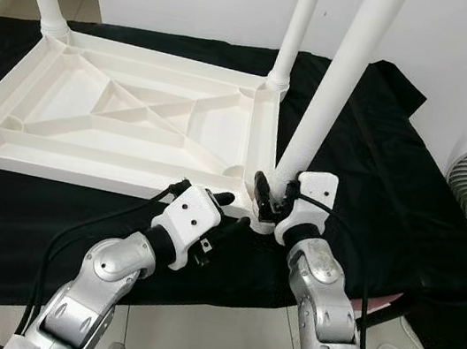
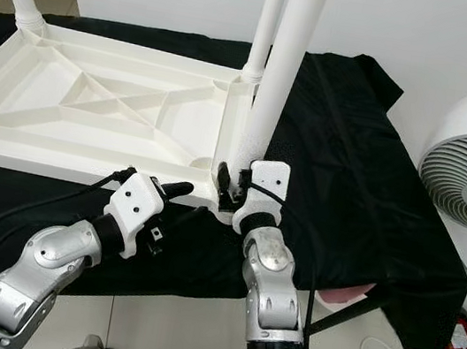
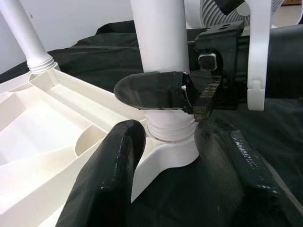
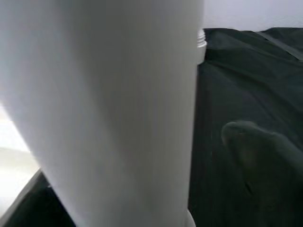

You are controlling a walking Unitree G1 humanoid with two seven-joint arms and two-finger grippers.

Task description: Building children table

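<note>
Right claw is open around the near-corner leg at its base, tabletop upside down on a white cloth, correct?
Not quite: the cloth is black, as the left eye view shows. The rest holds: the right claw is open around the near-corner leg at its base, and the tabletop lies upside down.

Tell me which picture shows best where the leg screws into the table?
The left wrist view: the leg's threaded base sits close up in the table corner, right hand open around it. The eye views show it small; the right wrist view, just blurry leg.

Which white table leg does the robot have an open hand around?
The near right corner leg: the right hand is open around its base. The far legs stand untouched.
</note>
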